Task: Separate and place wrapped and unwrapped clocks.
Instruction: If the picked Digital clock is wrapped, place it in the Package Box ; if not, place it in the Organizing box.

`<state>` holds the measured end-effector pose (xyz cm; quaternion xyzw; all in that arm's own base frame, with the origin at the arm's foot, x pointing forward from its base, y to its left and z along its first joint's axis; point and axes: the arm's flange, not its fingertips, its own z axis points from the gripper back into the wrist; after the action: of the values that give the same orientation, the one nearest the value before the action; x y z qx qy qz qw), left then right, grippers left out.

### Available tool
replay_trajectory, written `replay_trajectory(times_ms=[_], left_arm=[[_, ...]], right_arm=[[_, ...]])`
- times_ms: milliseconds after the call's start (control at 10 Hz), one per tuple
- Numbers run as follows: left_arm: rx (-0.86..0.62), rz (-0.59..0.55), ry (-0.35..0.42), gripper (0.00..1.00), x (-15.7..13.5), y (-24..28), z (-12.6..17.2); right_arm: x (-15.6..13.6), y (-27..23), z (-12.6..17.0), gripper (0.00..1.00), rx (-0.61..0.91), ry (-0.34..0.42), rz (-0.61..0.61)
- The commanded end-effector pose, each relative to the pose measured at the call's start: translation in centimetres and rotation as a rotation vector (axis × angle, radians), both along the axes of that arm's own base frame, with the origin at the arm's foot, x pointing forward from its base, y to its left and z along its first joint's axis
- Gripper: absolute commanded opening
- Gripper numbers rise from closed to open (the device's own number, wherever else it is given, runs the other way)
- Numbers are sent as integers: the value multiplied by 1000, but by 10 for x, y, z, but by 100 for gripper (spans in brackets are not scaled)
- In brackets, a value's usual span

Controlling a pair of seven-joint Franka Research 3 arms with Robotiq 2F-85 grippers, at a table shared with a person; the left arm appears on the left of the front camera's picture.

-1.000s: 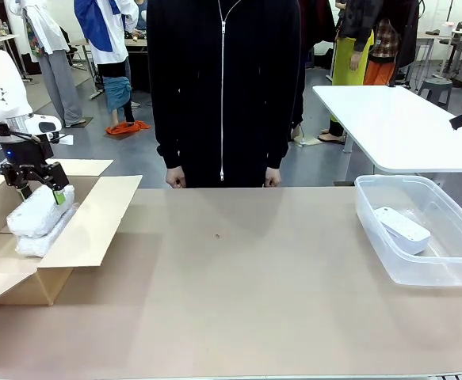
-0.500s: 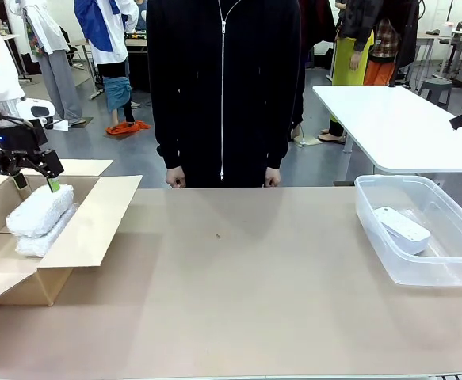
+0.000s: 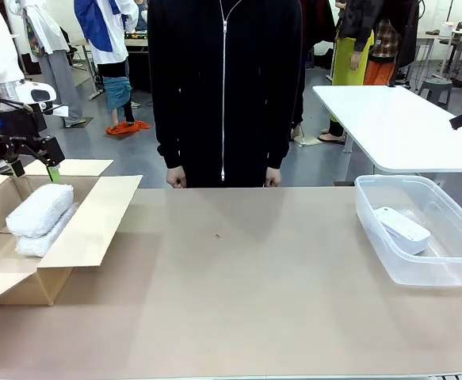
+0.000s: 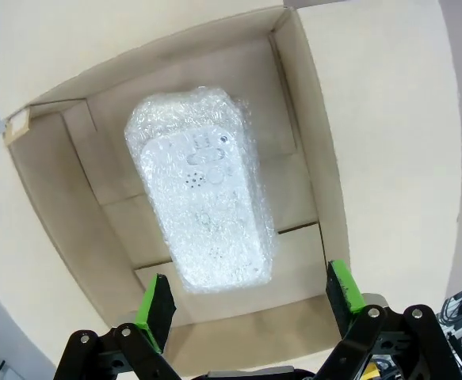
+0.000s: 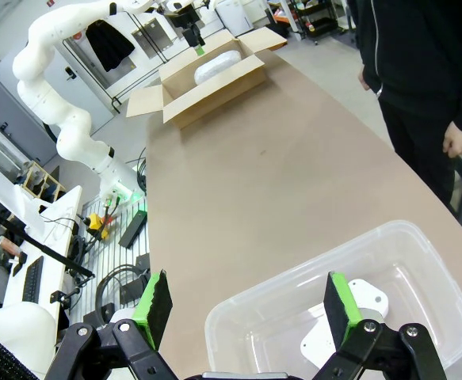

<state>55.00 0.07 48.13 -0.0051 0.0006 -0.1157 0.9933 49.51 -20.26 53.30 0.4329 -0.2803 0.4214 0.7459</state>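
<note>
Inside cardboard box (image 3: 96,218), two wrapped clocks (image 3: 39,209), one unwrapped clock (image 3: 402,229) in bin (image 3: 452,273), both claws (image 3: 32,168) (image 5: 246,309) released

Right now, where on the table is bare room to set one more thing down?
The table is bare between the box and the bin, apart from a tiny speck. The box is crowded with two wrapped clocks. The bin holds one bare clock, with room beside it.

Open tabletop (image 3: 246,301) mid-table, cardboard box (image 3: 80,229) left, plastic bin (image 3: 452,269) right
</note>
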Motion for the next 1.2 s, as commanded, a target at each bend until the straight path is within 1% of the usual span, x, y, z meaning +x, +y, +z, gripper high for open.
replay_trajectory(times_ms=[0,200,400,600,700,1100], left_arm=[[36,22,-8,100,-10,-2,0],[36,30,-24,100,-15,-4,4],[28,13,-38,100,-19,-5,6],[36,-2,-59,100,-18,-5,3],[1,13,-19,100,-13,-3,10],[1,13,-19,100,-13,-3,10]], right_arm=[[0,1,0,100,7,2,5],[0,1,0,100,7,2,5],[0,1,0,100,7,2,5],[0,1,0,100,7,2,5],[0,1,0,100,7,2,5],[0,1,0,100,7,2,5]])
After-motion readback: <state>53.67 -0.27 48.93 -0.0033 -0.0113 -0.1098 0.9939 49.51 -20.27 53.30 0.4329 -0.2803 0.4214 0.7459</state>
